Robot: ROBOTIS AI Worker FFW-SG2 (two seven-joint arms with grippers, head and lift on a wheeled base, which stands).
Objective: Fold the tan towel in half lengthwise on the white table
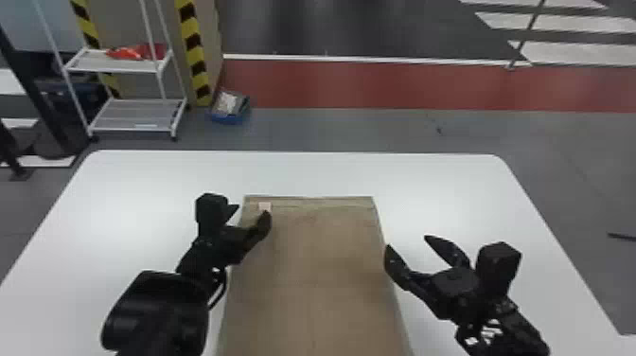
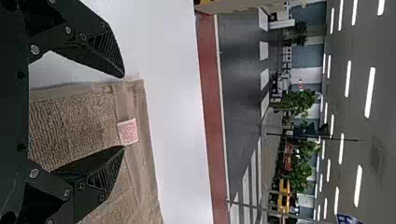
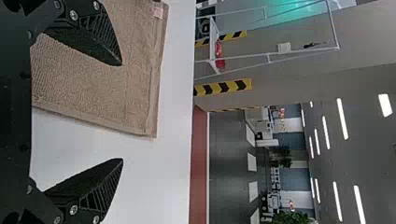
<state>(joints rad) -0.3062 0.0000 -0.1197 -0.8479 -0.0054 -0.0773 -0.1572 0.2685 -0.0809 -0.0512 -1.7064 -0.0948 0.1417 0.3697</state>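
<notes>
In the head view the tan towel (image 1: 317,265) lies flat and spread out on the white table (image 1: 426,180), a small pale tag near its far left corner. My left gripper (image 1: 251,213) stands open over that corner; the left wrist view shows the left gripper (image 2: 124,112) with its fingers on either side of the towel's edge, the tag (image 2: 127,131) by one fingertip. To the right of the towel, my right gripper (image 1: 407,241) is open, one fingertip at the side edge. In the right wrist view the right gripper (image 3: 122,111) straddles the edge of the towel (image 3: 93,79), holding nothing.
Beyond the table's far edge, a white shelf rack (image 1: 132,116) with red items stands at the back left, beside posts striped yellow and black. A blue box (image 1: 229,109) sits on the floor near it.
</notes>
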